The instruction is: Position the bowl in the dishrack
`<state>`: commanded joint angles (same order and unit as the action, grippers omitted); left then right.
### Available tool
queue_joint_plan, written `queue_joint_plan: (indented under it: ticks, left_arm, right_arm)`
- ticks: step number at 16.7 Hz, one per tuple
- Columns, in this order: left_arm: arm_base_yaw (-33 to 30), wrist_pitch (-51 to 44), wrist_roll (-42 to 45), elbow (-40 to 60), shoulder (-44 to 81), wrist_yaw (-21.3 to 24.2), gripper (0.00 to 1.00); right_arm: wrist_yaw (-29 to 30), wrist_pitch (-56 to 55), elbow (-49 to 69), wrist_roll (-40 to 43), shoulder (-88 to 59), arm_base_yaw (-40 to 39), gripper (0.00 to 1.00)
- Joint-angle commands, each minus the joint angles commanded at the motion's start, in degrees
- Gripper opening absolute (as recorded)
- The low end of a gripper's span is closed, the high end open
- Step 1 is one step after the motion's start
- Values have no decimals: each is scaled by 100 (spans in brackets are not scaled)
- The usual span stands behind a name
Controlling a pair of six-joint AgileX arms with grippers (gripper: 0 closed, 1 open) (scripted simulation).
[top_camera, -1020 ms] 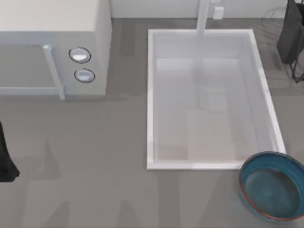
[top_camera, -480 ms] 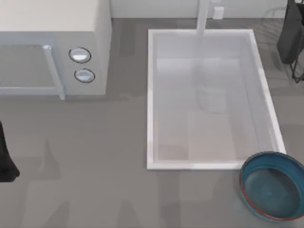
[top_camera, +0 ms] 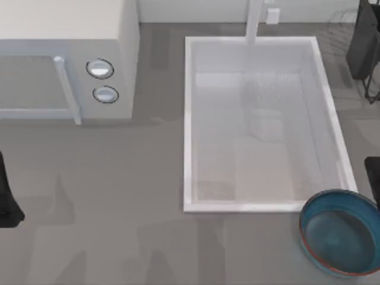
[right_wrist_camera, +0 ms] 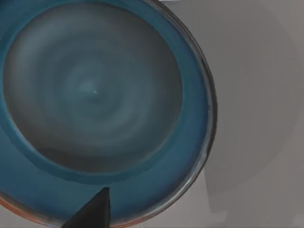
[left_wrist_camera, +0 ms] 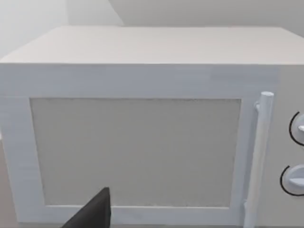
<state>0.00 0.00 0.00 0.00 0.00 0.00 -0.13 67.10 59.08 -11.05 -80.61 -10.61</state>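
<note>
A round, glossy teal-blue bowl (top_camera: 340,232) with a thin reddish-orange rim line sits upright on the grey table (top_camera: 119,202) in the lower right of the top view, just beside the near right corner of the large white rectangular sink basin (top_camera: 189,130); its right edge is cut off by the frame. The dishrack (top_camera: 347,27), a rack of thin grey and black wires, is in the upper right corner, well apart from the bowl, partly hidden behind a dark upright shape and cut off by the frame, so its compartments cannot be made out. A dark sliver of the right arm (top_camera: 374,175) enters at the right edge just above the bowl; the right gripper (right_wrist_camera: 92,211) appears in the right wrist view as one dark fingertip over the bowl's inner wall, and whether it is spread or pressed together cannot be told, nor whether it touches the bowl. The left arm (top_camera: 7,199) is parked at the left edge, facing a white microwave oven (top_camera: 65,35).
</note>
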Motion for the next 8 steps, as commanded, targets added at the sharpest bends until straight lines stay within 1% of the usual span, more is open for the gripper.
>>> queue_joint_plan:
  ticks: [2, 8]
  left_arm:
    - [0, 0, 0, 0, 0, 0, 100]
    - [0, 0, 0, 0, 0, 0, 100]
  right_arm:
    - [16, 154, 156, -25, -138, -24, 100]
    - [13, 55, 63, -16, -153, -3, 100]
